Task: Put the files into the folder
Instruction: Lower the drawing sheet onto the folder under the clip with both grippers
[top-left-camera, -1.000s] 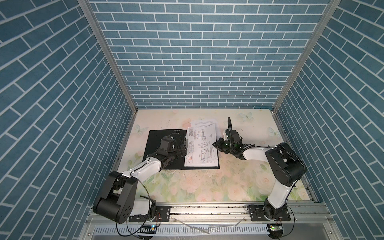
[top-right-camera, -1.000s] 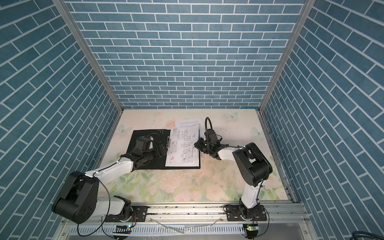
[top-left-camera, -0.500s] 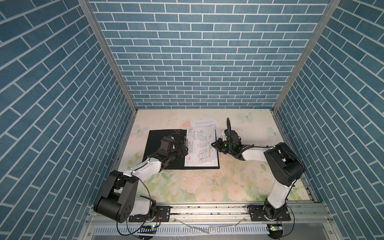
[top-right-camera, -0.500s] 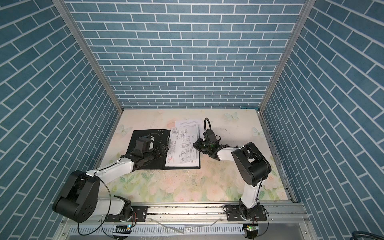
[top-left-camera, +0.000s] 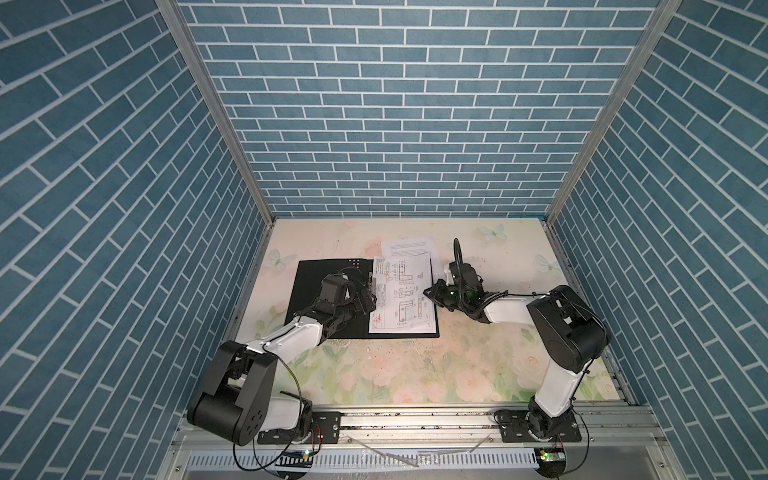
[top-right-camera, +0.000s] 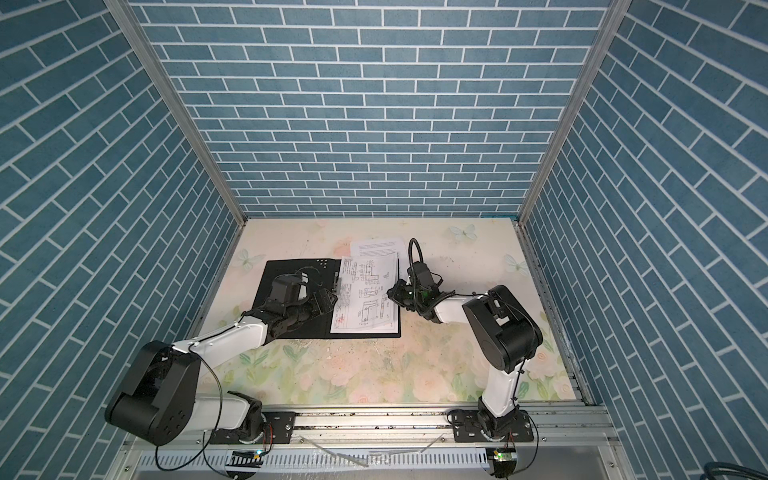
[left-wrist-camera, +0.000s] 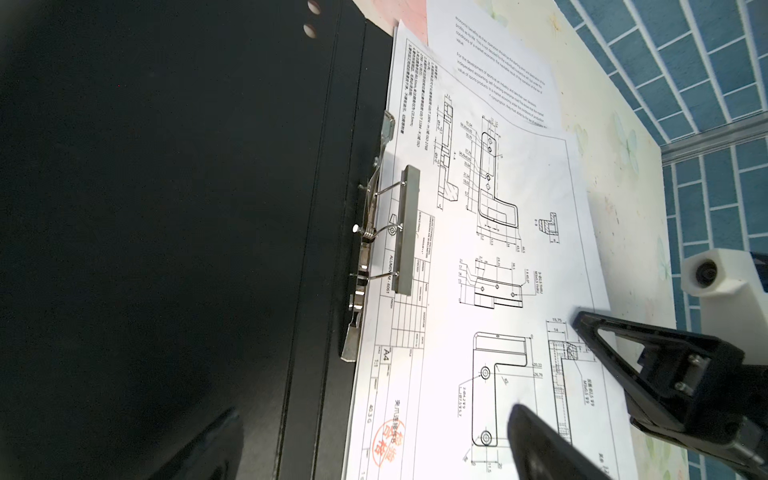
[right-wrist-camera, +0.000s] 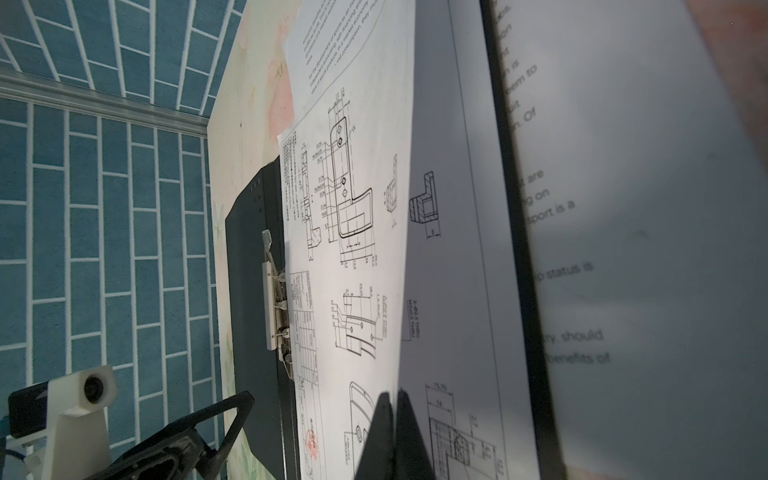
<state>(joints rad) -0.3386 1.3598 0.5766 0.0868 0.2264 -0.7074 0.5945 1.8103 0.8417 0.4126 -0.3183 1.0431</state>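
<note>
The folder (top-left-camera: 309, 286) (top-right-camera: 274, 282) lies open on the table, black inside up, its metal spine clip (left-wrist-camera: 405, 232) (right-wrist-camera: 272, 307) raised. A drawing sheet (top-left-camera: 399, 291) (top-right-camera: 365, 291) (left-wrist-camera: 478, 249) tops the files on its right half. A second drawing sheet (right-wrist-camera: 449, 249) shows in shadow beneath. The text sheet (top-left-camera: 409, 247) (left-wrist-camera: 498, 75) pokes out at the far end. My right gripper (top-left-camera: 427, 291) (top-right-camera: 390, 292) (right-wrist-camera: 390, 395) is shut on the top sheet's slightly raised right edge. My left gripper (top-left-camera: 370, 297) (top-right-camera: 328, 301) (left-wrist-camera: 376, 409) hangs open over the spine, one finger above the folder's left half, the other above the drawing.
Blue brick walls (top-left-camera: 395, 124) close in the table at the back and on both sides. An aluminium rail (top-left-camera: 415, 415) runs along the front. The floral tabletop (top-left-camera: 415, 374) stretches in front of the folder and to its right, where the right arm (top-left-camera: 511, 309) lies low.
My right gripper has shifted a little to the left, toward the spine, taking the top sheet's edge with it. The left arm has barely moved.
</note>
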